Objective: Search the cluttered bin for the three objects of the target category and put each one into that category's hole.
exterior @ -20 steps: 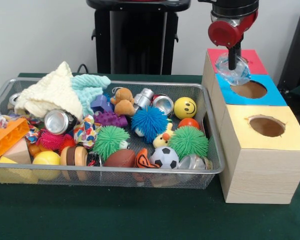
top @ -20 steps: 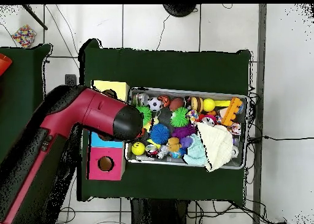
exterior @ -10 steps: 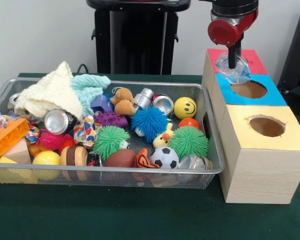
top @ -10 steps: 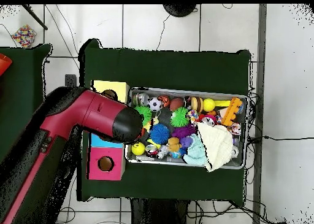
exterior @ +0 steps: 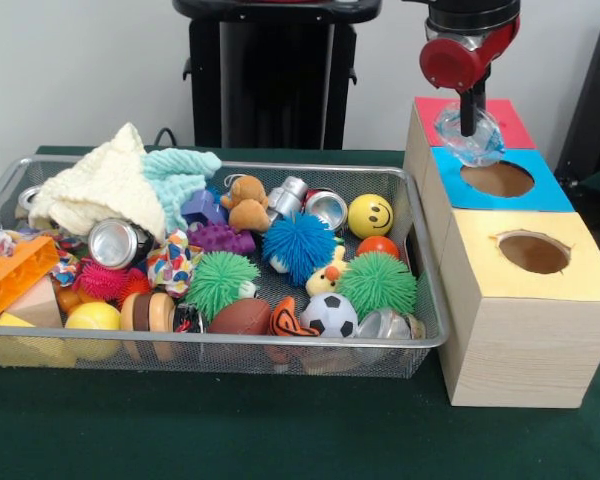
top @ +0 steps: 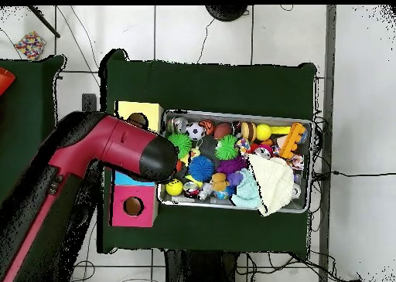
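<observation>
Bottle carried to the holes

Bottle (exterior: 467,137) hangs from the gripper (exterior: 469,128), which is clamped on it: a small clear plastic one, crumpled, with a bluish tint, see-through enough that the box tops show behind it. It sits over the line where the red box (exterior: 502,118) meets the blue box (exterior: 540,190), just beyond the blue box's hole (exterior: 497,179), and it seems to be clear of both tops. In the overhead view the arm (top: 116,147) covers this spot, so the bottle cannot be seen there.

Judging by that grip, one target is out of the bin (exterior: 425,290) but not yet dropped; no hole shows anything inside, so how many went in already cannot be told. The yellow box (exterior: 540,290) stands empty-topped at the near end of the row.

In the bin, a second clear plastic item (exterior: 385,324) lies at the front right corner beside the soccer ball (exterior: 328,314), likely of the same kind. A third is not plainly visible among the clutter; it may be under the cloths (exterior: 110,185) at the back left.
</observation>
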